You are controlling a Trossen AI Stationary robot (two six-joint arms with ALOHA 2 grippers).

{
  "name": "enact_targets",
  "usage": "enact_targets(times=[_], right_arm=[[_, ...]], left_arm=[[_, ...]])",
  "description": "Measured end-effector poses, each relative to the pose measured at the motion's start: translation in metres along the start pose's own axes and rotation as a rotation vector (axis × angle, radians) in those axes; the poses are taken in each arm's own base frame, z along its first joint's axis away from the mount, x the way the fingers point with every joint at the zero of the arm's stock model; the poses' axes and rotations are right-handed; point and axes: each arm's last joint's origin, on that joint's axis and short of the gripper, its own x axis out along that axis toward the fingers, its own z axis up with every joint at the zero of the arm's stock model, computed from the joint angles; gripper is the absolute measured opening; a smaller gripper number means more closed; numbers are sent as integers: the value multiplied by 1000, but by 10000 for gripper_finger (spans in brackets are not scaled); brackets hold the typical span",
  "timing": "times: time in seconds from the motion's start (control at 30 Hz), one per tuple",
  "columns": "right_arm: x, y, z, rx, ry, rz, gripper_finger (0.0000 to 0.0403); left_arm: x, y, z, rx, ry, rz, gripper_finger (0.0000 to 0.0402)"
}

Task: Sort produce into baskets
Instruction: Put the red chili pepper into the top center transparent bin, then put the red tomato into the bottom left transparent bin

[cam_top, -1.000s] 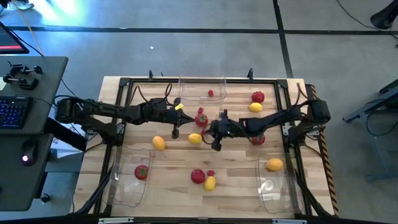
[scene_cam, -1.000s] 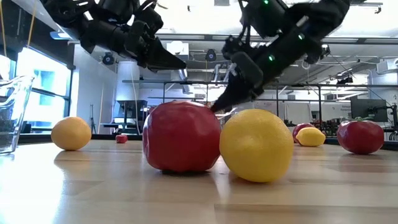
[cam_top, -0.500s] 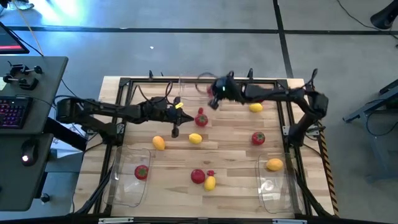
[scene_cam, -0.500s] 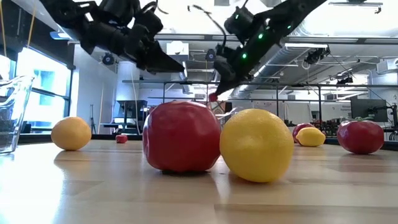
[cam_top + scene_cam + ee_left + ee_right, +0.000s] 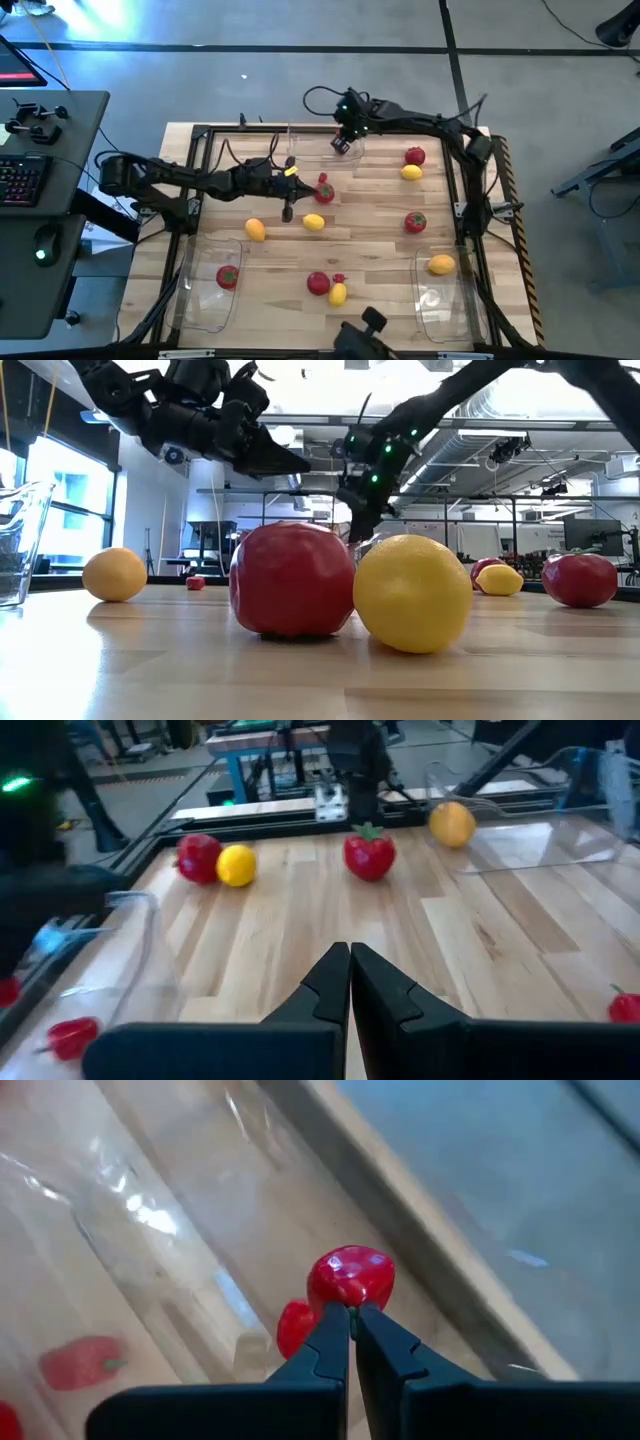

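Since the earlier frame, the right arm has swung from the counter's middle to its far edge, where the right gripper (image 5: 343,143) now hangs over the clear basket (image 5: 325,143) at the far edge's middle. Its fingers are pressed together on the stem of a small red berry (image 5: 349,1278), which hangs at the fingertips above the basket; another red berry (image 5: 294,1327) lies in the basket below.

The left arm reaches in from the left edge, and the left gripper (image 5: 287,212) hovers over the counter's middle with its fingers pressed together, holding nothing. A tomato (image 5: 323,190) sits just beside it, and a yellow lemon (image 5: 314,222) lies near.

A second clear basket (image 5: 212,284) at the near left corner holds one tomato (image 5: 227,276). A third clear basket (image 5: 441,292) at the near right corner has an orange lemon (image 5: 441,264) at its far end. More tomatoes and lemons lie scattered on the counter (image 5: 370,255).
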Motion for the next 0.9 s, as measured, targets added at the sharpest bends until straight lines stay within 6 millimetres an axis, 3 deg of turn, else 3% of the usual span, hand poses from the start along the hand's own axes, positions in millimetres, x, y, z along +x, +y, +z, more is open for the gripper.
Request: enact_targets(times=[0.23, 0.47, 0.77, 0.9], right_arm=[[23, -11, 1, 9, 115, 5, 0], [24, -10, 0, -5, 127, 7, 5], [23, -10, -1, -23, 145, -14, 69], [20, -7, 0, -52, 149, -60, 72]], left_arm=[[5, -3, -4, 3, -2, -10, 0], [5, -3, -3, 2, -7, -8, 0], [5, -4, -3, -14, -3, -12, 0], [5, -4, -4, 4, -3, -12, 0]])
